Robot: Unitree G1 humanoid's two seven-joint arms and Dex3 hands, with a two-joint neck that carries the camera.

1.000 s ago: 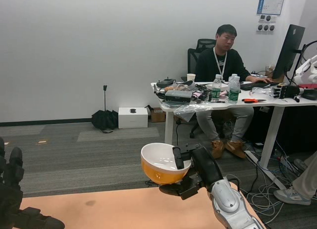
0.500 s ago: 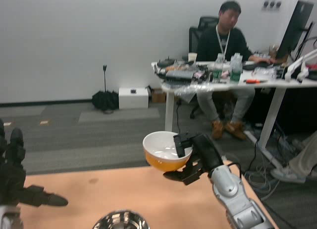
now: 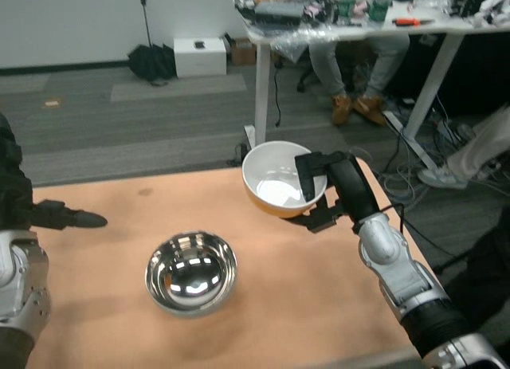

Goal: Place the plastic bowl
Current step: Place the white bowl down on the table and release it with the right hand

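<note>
The plastic bowl [image 3: 283,179] is grasped by the right hand [image 3: 331,192], which clamps the rim on the bowl's right side, one finger reaching inside. The bowl is carried upright, seemingly just above the tabletop [image 3: 319,297] near its far edge, right of centre. It is orange outside and glossy white within (round, so no long axis matters). A steel bowl [image 3: 191,272] sits toward the near left of it, well apart. The left hand [image 3: 32,210] waits at the left edge, holding nothing, one finger extended; the right is plainly nearer.
</note>
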